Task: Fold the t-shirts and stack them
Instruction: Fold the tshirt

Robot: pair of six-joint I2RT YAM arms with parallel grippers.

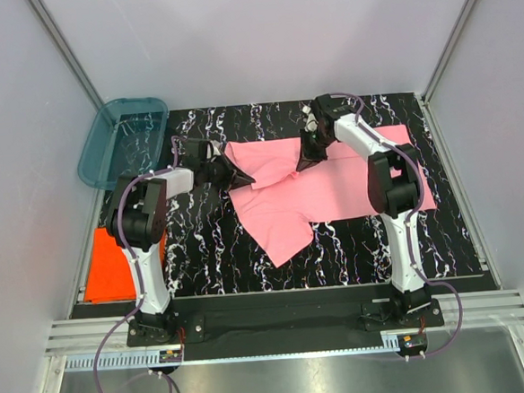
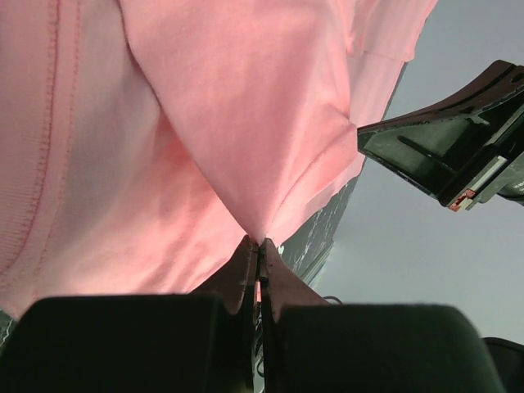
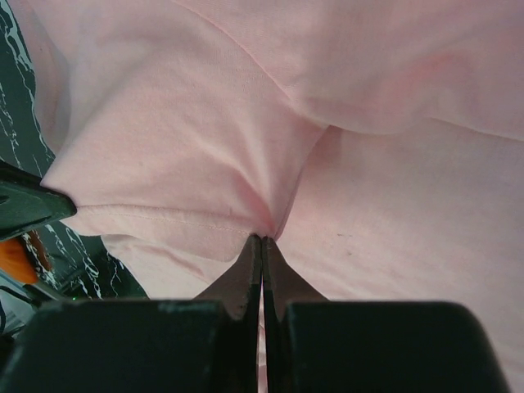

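The light pink t-shirt (image 1: 325, 192) lies spread on the black marbled mat, partly folded over at its upper left. My left gripper (image 1: 235, 173) is shut on its left edge; the left wrist view shows the cloth (image 2: 246, 123) pinched at the fingertips (image 2: 259, 242). My right gripper (image 1: 301, 164) is shut on a fold near the shirt's middle top; the right wrist view shows pink cloth (image 3: 246, 147) bunched at the tips (image 3: 262, 239). The orange-red t-shirt (image 1: 108, 266) lies folded at the left, beside the left arm's base.
A teal see-through tub (image 1: 123, 141) stands at the back left corner, on the mat (image 1: 202, 246). Grey walls enclose the table on three sides. The other gripper shows at the right of the left wrist view (image 2: 458, 147).
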